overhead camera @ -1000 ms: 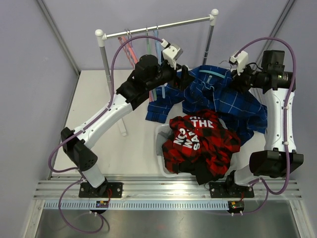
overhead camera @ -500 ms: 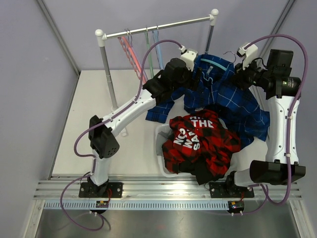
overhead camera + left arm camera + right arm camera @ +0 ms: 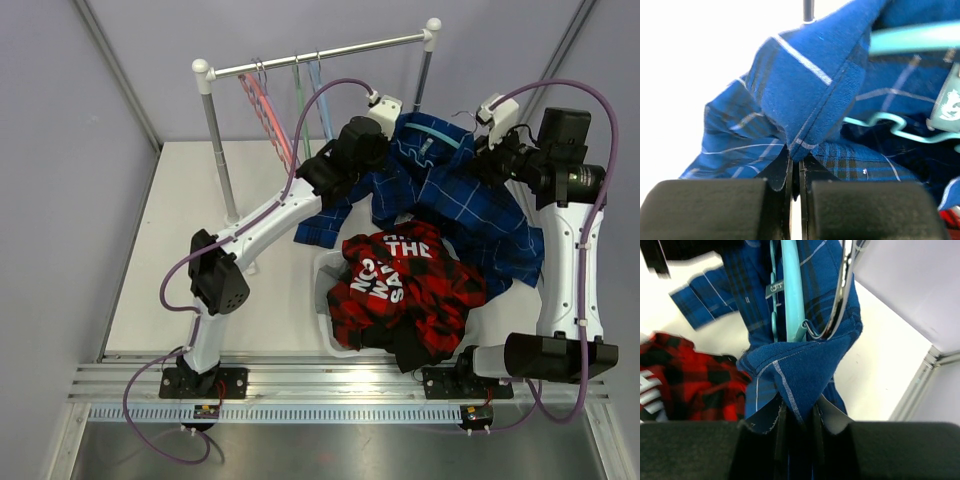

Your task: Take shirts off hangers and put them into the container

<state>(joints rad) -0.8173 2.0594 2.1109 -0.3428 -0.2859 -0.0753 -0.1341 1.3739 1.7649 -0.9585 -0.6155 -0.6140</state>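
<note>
The blue plaid shirt [image 3: 455, 205] hangs between both arms above the table, still on a teal hanger [image 3: 432, 128]. My left gripper [image 3: 386, 142] is shut on a folded edge of the blue plaid shirt [image 3: 805, 95], next to the teal hanger [image 3: 912, 37]. My right gripper [image 3: 480, 157] is shut on a fold of the same shirt [image 3: 800, 370], just below the teal hanger [image 3: 792, 290] and its metal hook [image 3: 842, 295]. The red-and-black plaid shirt [image 3: 400, 280] lies heaped in the white container [image 3: 322, 278], over a dark shirt [image 3: 415, 350].
The white-and-steel rail [image 3: 320, 52] stands at the back. Bare pink [image 3: 262, 100], green [image 3: 298, 95] and blue [image 3: 318, 92] hangers hang on it, just left of my left arm. One blue sleeve [image 3: 318, 228] droops toward the table beside the container.
My left arm moved down a little at the blue plaid shirt, and its jaws closed on the fabric. The right arm lifted a little, still gripping.
</note>
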